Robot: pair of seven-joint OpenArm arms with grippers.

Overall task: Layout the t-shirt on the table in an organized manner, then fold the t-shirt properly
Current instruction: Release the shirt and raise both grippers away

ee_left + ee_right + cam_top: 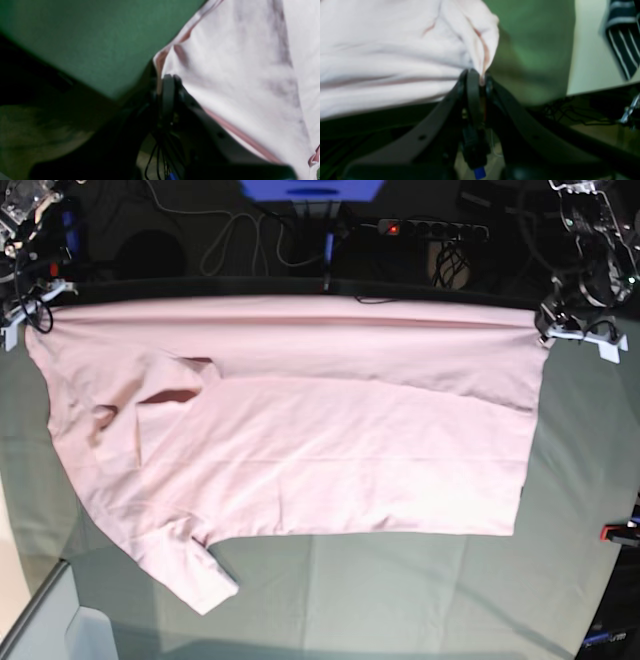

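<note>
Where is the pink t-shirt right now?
In the base view the t-shirt is spread wide over the table, its far edge stretched between the left gripper and the right gripper, one pinching each far corner.

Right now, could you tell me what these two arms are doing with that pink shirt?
Both arms are holding the t-shirt by its far edge, one at each corner. The right gripper is shut on a pinch of pink fabric, and the left gripper is clamped on the opposite corner. The shirt is stretched wide between them and draped across the table, mostly flat, with one sleeve creased and another poking out near the front. No fold has been made yet.
</note>
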